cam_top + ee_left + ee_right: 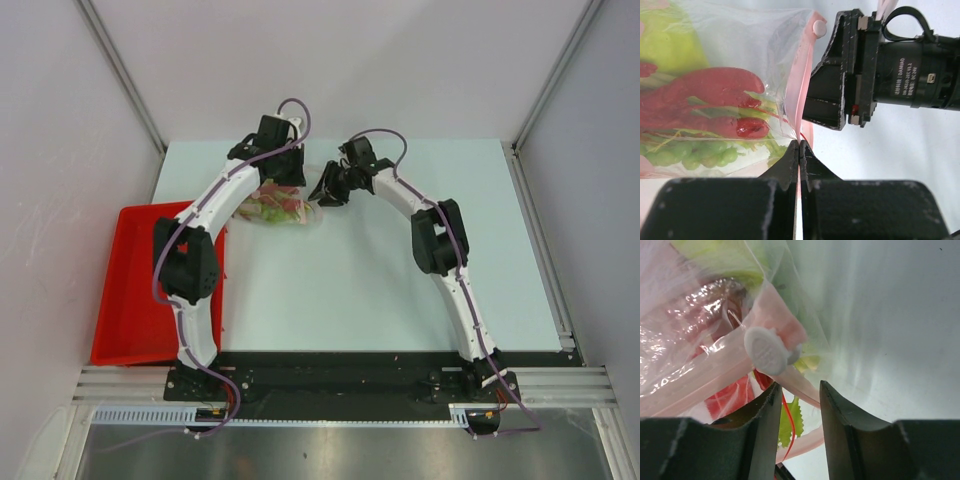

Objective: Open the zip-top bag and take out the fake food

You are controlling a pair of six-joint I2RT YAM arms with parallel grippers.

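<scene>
At upper centre, left gripper (pixel 799 150) pinches tight on the zip-top bag (pixel 740 40) — right gripper (pixel 799 389) part-open, gripping nothing.

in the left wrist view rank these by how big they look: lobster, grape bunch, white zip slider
1. red lobster, though the frame edge crops it
2. green grape bunch
3. white zip slider, clearly smallest

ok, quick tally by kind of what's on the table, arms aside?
zip-top bag: 1
red tray: 1
fake food visible inside the bag: 3 (red lobster, green grapes, yellow-green piece); more may be hidden
Total: 5
</scene>
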